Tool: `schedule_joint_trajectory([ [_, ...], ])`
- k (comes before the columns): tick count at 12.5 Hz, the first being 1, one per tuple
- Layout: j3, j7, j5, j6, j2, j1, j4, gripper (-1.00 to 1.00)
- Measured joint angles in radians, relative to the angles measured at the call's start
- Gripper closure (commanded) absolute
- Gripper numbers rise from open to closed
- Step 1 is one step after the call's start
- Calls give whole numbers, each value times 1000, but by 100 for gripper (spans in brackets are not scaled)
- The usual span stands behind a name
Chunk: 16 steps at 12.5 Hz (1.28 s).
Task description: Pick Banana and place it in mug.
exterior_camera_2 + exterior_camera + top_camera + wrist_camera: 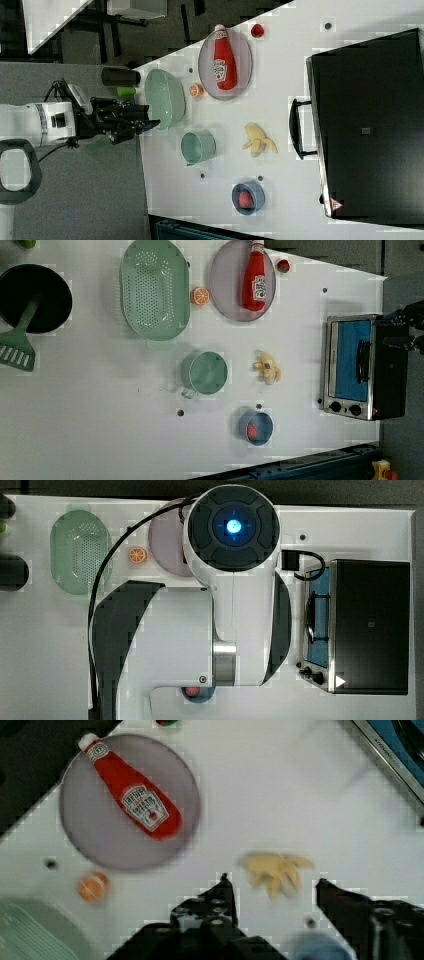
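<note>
The pale-yellow banana (267, 367) lies peeled-looking on the white table, between the mug and the toaster oven; it also appears as banana (257, 139) and banana (277, 869). The pale-green mug (205, 372) stands upright and empty beside it, handle toward the left view's bottom; it is the mug (197, 146) in the right view. My gripper (274, 881) hangs well above the table, open, nothing between its fingers (222, 895); the wrist view looks down on the banana between them. In the right view the gripper (150, 120) sits off the table's left edge.
A green colander (155, 287), an orange slice (200, 295) and a purple plate (220, 295) bearing a ketchup bottle (255, 277) line the far side. A blue bowl (256, 427) with a red fruit sits near the mug. A toaster oven (357, 365) stands beyond the banana.
</note>
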<state>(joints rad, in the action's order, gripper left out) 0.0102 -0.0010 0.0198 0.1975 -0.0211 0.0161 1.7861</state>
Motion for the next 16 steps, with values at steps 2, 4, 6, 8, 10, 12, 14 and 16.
schedule_joint_trajectory([
  [2,10,-17,-2,-106,-140,-8,153,-76],
  [4,14,-26,-8,-136,-263,-33,220,-100],
  [6,19,-34,-18,-122,-319,-51,214,-100],
  [8,31,-39,-26,-82,-317,-51,216,-100],
  [10,35,-55,-7,29,-314,-53,315,-100],
  [12,45,-64,-3,152,-274,-59,431,-100],
  [14,42,-152,-1,263,-167,-61,495,-100],
  [16,56,-268,-15,382,-56,-50,567,-100],
])
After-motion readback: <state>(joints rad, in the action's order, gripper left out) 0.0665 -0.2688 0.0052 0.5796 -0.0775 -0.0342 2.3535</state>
